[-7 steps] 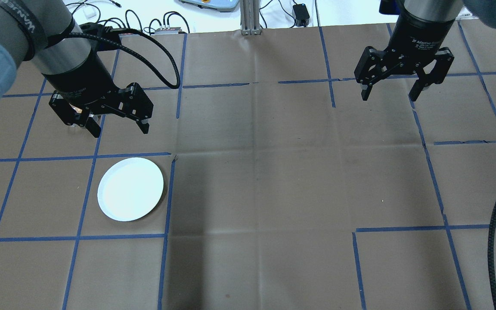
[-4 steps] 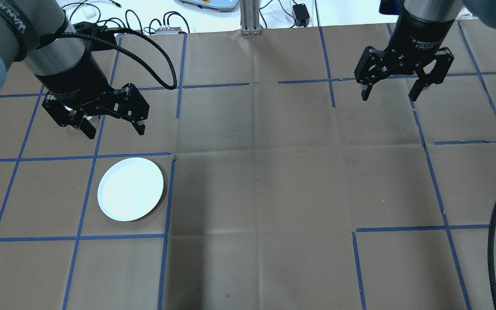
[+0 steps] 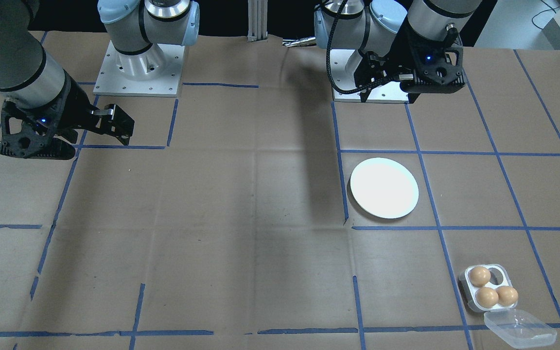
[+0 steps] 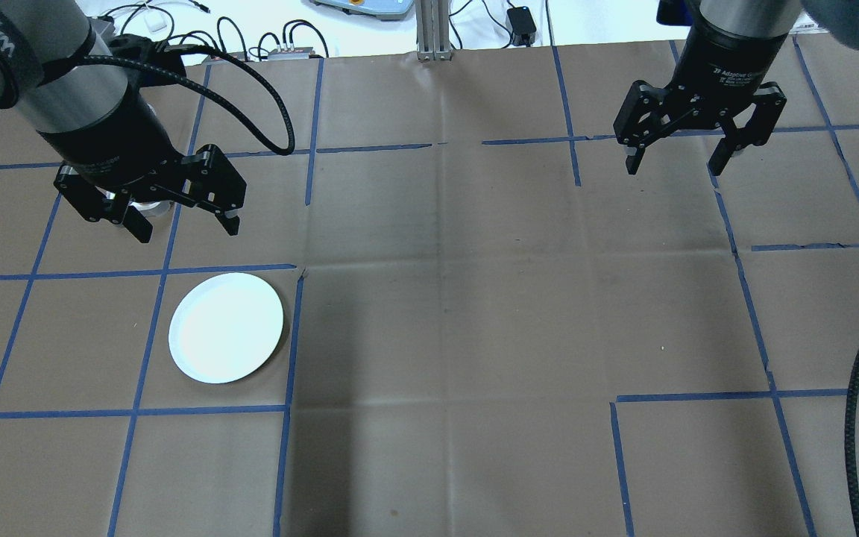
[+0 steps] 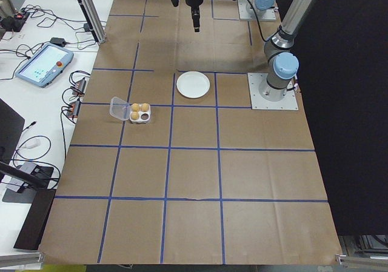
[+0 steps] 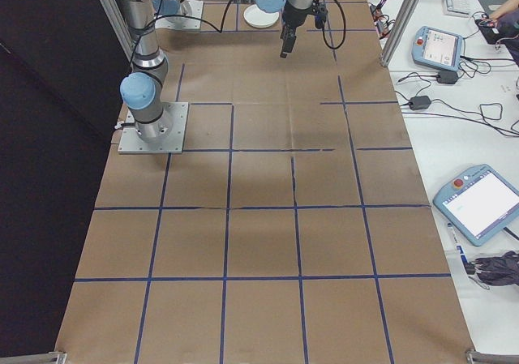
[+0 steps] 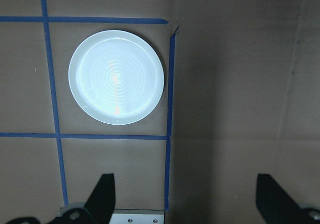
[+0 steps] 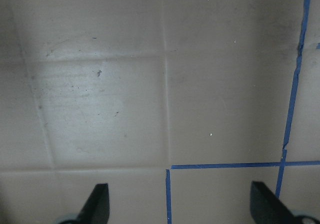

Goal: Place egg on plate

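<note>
The left gripper point(image 4: 180, 222) is drifting away from the table's middle and farther from the plate point(image 4: 226, 338) than it was a second ago, its fingers spread wide with nothing between them. The plate is lying bare on the brown paper-covered table point(image 4: 444, 328), just inside a corner of blue tape lines. The eggs point(image 3: 492, 289), three of them, are sitting in the square white egg tray point(image 3: 486, 288) well beyond the plate on the side away from the robot, with the tray's clear lid point(image 3: 519, 329) lying open beside it. The shift looks like the left arm starting to move outward, so the task is only beginning: no egg is gripped yet. The right gripper point(image 4: 681, 164) is hanging far across the table from the plate, unmoved, fingers apart and empty.
</note>
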Controlling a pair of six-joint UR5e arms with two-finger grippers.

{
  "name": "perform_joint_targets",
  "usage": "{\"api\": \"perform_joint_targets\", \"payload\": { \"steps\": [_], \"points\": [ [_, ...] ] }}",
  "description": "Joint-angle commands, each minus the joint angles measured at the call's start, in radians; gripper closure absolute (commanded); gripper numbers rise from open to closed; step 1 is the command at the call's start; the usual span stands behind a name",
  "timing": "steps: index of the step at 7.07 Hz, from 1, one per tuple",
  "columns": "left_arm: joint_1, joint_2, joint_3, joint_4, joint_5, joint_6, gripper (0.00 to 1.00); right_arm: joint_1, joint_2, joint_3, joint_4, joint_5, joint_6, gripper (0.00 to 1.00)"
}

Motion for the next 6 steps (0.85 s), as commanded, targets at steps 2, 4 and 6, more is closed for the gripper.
{"api": "perform_joint_targets", "payload": {
  "steps": [2,4,6],
  "points": [
    [0.174,-0.076,-0.139,0.307,0.028,0.122,0.00,0.000,0.001,0.000,0.000,0.000,0.000,0.00],
    [0.200,-0.197,-0.109,0.380,0.047,0.165,0.00,0.000,0.001,0.000,0.000,0.000,0.000,0.00],
    [0.261,-0.337,-0.034,0.473,0.088,0.241,0.00,0.000,-0.001,0.000,0.000,-0.002,0.000,0.00]
  ]
}}
